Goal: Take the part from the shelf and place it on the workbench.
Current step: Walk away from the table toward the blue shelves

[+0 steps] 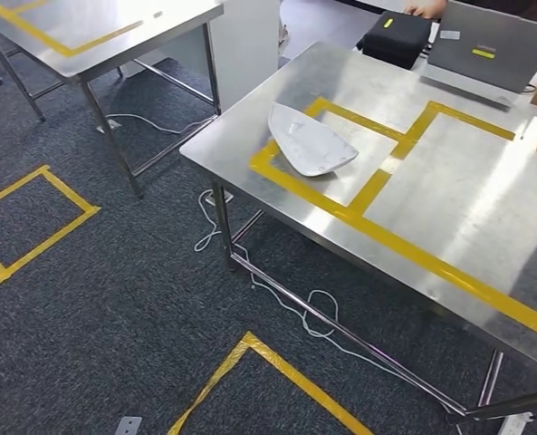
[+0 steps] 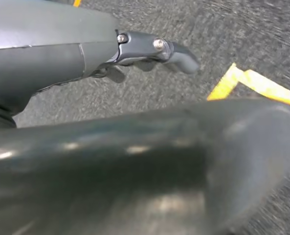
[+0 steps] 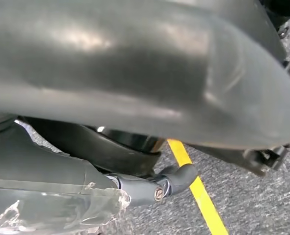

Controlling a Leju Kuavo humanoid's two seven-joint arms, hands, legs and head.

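White and glossy, the part [image 1: 311, 141] lies on the steel worktop [image 1: 456, 208], across the left edge of the left-hand box of yellow tape [image 1: 388, 240] and near the worktop's front-left corner. It is a thin, curved shell, broad in the middle and tapering to points at both ends, and it rests on its domed side with the hollow side up. By the look of it, it is a light, stiff moulded panel: easy to lift, but smooth enough to slip, and its thin edge could probably flex or crack if squeezed hard. The surest hold, I would judge, is along one long edge near the middle, with fingers under the rim and the thumb on top, or one hand at each tapered end. Neither hand is near it. The left hand [image 2: 136, 56] hangs over the grey carpet [image 2: 246, 39] with its fingers loosely extended and nothing in them, and the right hand [image 3: 150, 188] also hangs above the carpet beside a yellow floor stripe [image 3: 202, 200]; it holds nothing visible, though I cannot tell how its fingers lie. Farther back on the worktop sit a black case [image 1: 397, 38] and a grey laptop [image 1: 494, 45].
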